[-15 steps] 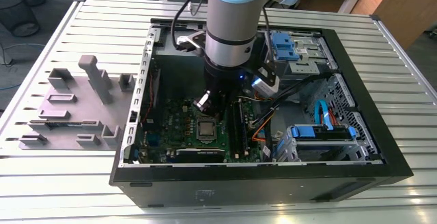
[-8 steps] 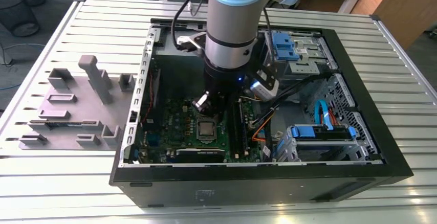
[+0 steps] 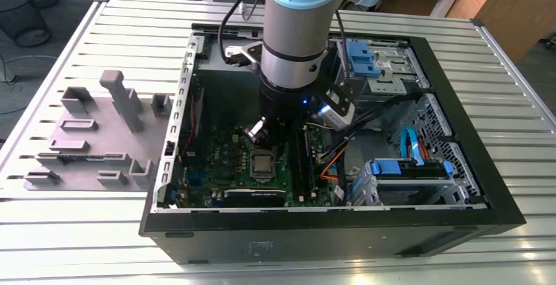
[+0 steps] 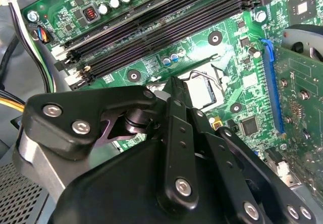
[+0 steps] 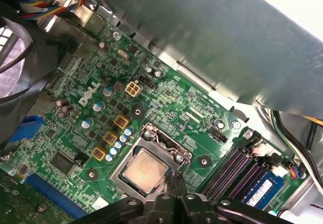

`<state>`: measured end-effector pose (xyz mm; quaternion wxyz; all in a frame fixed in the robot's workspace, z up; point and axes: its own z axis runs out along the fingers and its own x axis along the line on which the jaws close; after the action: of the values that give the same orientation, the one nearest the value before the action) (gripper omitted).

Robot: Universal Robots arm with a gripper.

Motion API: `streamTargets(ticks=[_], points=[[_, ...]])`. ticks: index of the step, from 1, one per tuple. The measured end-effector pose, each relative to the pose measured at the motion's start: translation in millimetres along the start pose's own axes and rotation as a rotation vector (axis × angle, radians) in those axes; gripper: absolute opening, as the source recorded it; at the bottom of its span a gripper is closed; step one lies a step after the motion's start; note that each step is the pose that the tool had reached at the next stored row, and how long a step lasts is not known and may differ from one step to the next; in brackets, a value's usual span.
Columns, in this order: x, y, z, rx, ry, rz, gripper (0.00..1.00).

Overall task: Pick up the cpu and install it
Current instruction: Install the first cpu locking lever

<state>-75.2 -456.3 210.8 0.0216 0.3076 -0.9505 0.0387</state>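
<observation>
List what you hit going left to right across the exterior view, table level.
Grey plastic holder blocks → PC case left wall → cpu in its socket on the motherboard, under the arm → blue drive cage → case right wall.

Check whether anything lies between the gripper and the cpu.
Nothing does. In the first wrist view the cpu sits in its socket, with the gripper right at its corner; only the socket frame rims it.

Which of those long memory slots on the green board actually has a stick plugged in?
In the first wrist view, the slot farthest from the cpu holds a memory stick with a blue label; the other slots beside it are bare black channels.
</observation>
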Motion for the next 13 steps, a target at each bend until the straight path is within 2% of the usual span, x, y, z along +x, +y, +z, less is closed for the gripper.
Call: streamTargets(ticks=[6, 13], points=[[-0.8, -4.3, 1.0, -0.0001, 0.0005, 0.0, 0.11], [2.3, -9.9, 4.2, -0.0004, 0.0012, 0.01, 0.11]])
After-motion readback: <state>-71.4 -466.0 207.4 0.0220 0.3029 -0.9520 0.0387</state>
